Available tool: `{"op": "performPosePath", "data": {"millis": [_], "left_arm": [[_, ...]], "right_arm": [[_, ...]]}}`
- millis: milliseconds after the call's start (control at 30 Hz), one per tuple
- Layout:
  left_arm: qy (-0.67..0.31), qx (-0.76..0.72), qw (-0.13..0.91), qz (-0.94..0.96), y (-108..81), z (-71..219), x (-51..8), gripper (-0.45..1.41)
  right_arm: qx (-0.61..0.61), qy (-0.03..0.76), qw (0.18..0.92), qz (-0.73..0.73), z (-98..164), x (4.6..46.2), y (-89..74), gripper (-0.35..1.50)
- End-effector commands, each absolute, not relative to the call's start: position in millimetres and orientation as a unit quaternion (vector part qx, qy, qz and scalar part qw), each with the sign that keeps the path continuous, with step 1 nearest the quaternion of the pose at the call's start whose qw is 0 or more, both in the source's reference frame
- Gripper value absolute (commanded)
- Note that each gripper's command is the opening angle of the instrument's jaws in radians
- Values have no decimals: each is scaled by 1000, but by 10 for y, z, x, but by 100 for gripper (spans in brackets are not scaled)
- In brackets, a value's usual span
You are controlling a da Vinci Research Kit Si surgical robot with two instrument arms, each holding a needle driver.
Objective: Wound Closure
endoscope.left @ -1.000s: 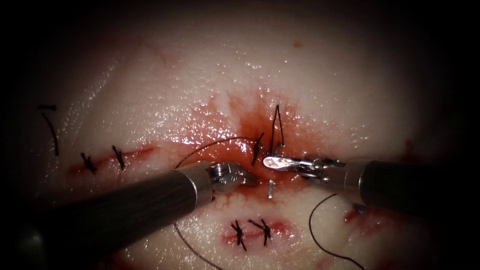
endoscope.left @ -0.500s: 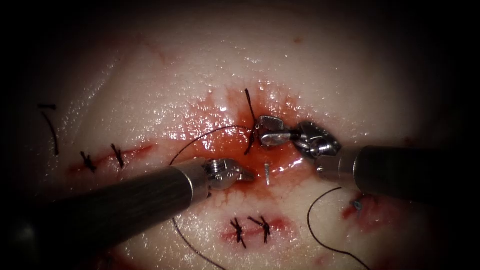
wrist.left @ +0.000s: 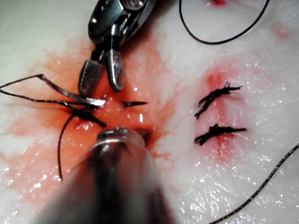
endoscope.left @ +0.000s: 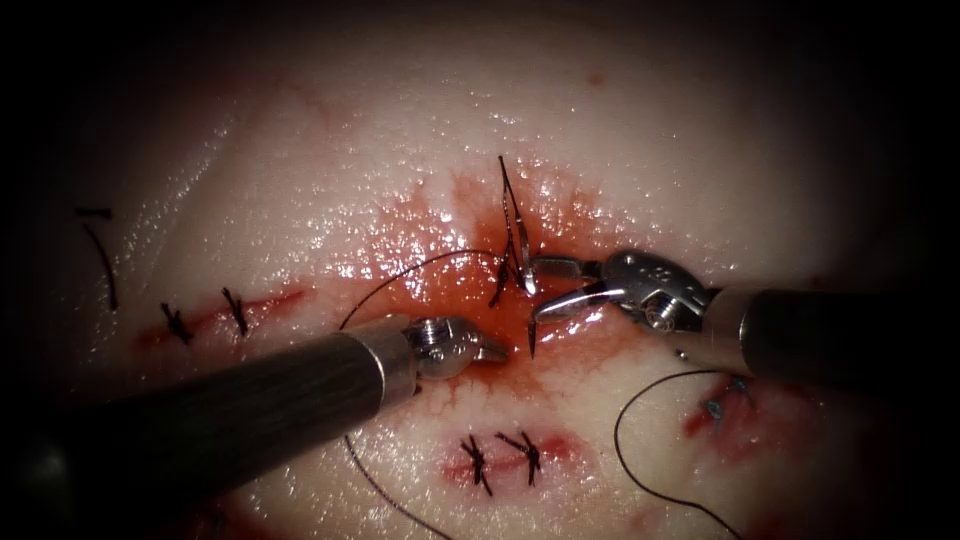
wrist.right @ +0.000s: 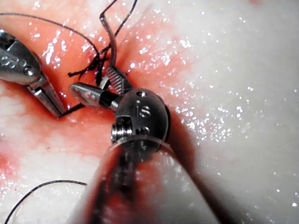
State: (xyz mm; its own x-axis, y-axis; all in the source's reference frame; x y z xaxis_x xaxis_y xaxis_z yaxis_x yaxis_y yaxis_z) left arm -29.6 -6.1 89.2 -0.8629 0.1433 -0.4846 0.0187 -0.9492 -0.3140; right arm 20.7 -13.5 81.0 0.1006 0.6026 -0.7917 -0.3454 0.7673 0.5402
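Endoscope view: the curved steel needle [endoscope.left: 516, 228] stands in the red-stained tissue [endoscope.left: 420, 200], beside the right tool's [endoscope.left: 540, 288] open, empty jaws; the left tool's [endoscope.left: 492, 351] jaws are closed, their contents unclear.

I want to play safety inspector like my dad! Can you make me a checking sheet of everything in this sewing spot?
Surface: tissue, wet, with red fluid around the cut.
Job's things: needle in the tissue, one end standing up, its pointed tip poking out; thread arcs to the knot.
Clutter: finished stitches; cut thread end; loose thread loop.
Grippers: left tool jaws shut, no thread seen in them; right tool jaws open beside the needle, holding nothing.
Cables: nothing seen.
Surroundings: dark, nothing seen.
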Motion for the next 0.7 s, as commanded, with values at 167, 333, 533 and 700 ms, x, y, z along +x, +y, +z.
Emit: {"op": "performPosePath", "data": {"millis": [167, 333, 533, 700], "left_arm": [[-156, -260, 32, 952, -62, 898, -301, 11], [-156, -260, 32, 952, -62, 898, -301, 11], [-156, -260, 32, 952, -62, 899, -302, 11], [-156, -260, 32, 952, -62, 899, -301, 11]], "right_arm": [[73, 560, 757, 330, 811, 208, -118, 147], [82, 522, 772, 352, 806, 202, -107, 147], [100, 508, 769, 374, 814, 212, -91, 148], [119, 502, 771, 374, 824, 229, -91, 148]]}}
